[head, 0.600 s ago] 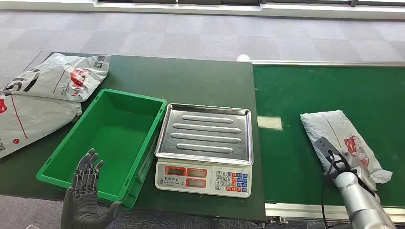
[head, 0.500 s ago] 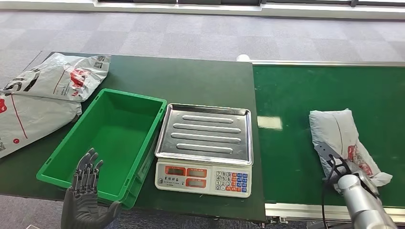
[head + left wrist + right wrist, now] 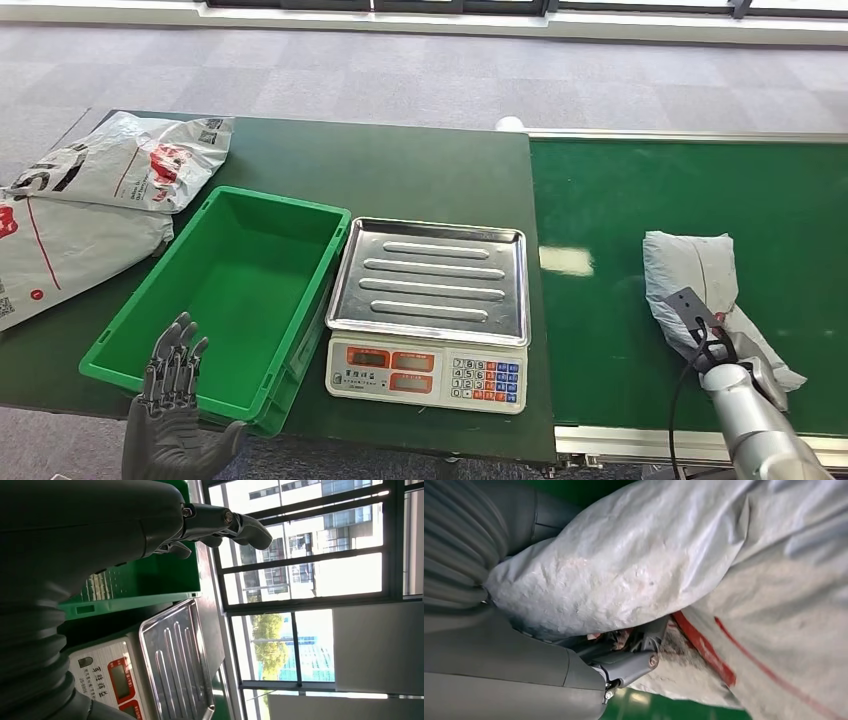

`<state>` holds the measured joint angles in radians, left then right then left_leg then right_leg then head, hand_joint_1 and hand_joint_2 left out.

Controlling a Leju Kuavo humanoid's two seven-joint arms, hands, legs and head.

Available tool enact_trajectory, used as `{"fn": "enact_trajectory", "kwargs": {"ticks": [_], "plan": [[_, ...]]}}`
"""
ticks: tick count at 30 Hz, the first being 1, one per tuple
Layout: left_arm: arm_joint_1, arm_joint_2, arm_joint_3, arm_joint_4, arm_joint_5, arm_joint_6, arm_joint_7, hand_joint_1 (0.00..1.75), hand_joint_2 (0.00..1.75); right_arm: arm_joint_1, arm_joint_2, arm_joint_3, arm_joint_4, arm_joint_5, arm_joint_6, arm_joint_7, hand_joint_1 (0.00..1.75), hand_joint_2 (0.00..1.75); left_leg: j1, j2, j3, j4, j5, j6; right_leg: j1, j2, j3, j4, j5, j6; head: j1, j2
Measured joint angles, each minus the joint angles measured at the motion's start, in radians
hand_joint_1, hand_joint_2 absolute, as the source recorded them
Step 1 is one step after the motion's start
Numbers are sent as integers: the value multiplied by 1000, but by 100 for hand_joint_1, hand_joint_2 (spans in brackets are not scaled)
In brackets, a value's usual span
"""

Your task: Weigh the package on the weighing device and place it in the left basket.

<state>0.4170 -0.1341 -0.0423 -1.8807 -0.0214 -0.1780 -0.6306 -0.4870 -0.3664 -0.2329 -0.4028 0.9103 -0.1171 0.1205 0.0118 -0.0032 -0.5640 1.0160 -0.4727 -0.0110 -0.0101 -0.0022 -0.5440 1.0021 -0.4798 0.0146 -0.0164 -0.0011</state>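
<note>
The package (image 3: 700, 275), a grey plastic mailer with red print, lies on the green conveyor belt (image 3: 690, 180) at the right. My right hand (image 3: 745, 362) grips its near end. In the right wrist view the package (image 3: 634, 565) bulges over the hand and the thumb (image 3: 624, 662) presses into it. The weighing device (image 3: 425, 310) stands mid-table with a bare steel tray (image 3: 430, 275). To its left is the green basket (image 3: 280, 203), with nothing inside. My left hand (image 3: 172, 405) hovers at the basket's near edge, fingers (image 3: 240, 525) spread, holding nothing.
Two more grey mailers (image 3: 135, 160) (image 3: 60, 250) lie on the dark green table (image 3: 400, 165) to the left of the basket. The belt's metal rail (image 3: 620, 440) runs along the front edge. The weighing device (image 3: 170, 655) also appears in the left wrist view.
The package has turned on the belt with my right hand, its far end swinging right until it lies almost straight away from me. My left hand has stayed in place.
</note>
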Motion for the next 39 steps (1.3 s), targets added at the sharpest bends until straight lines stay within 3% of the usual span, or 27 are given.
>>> {"fn": "enact_trajectory", "kwargs": {"ticks": [8,12,17,21,26,29,35,39], "plan": [[3,0,0,-8,0,-2,2,0,175,-11,18,-11,-3,-17,-43,-47,175,175,0,-2,-2,0,1,-1,0,-1,-3,0,0,0,0,0],[3,-3,1,-8,-1,-9,-1,0,175,-13,25,-17,-21,-80,-95,-173,175,175,0,-2,-5,0,1,-1,0,-1,-5,1,0,0,0,0],[3,-9,5,-6,-12,-10,-28,0,175,-3,53,-23,-157,-393,-38,-412,175,175,0,-2,-6,0,2,-2,0,0,-7,2,1,0,0,0],[3,-12,10,-4,-16,5,-51,0,175,47,111,15,-408,-622,-51,-484,175,175,0,-2,-7,0,3,-3,0,0,-9,3,1,-1,0,0],[6,-12,12,-4,-20,35,-66,0,175,91,171,171,-724,-770,-137,-488,175,175,0,-1,-9,-1,4,-5,0,1,-13,4,1,-1,0,0],[14,-11,12,-4,-13,48,-69,0,175,83,179,285,-836,-789,-122,-449,175,175,0,-2,-9,-1,4,-5,0,1,-14,5,0,-2,0,0],[9,9,7,9,5,50,-69,0,175,37,193,452,-883,-712,-20,-366,175,175,0,-2,-10,-1,5,-5,0,0,-14,5,1,-3,0,0],[-21,31,-27,38,10,49,-66,0,175,12,244,563,-872,-604,32,-256,175,175,0,-2,-10,-1,6,-6,1,0,-14,5,2,-4,0,0]]}}
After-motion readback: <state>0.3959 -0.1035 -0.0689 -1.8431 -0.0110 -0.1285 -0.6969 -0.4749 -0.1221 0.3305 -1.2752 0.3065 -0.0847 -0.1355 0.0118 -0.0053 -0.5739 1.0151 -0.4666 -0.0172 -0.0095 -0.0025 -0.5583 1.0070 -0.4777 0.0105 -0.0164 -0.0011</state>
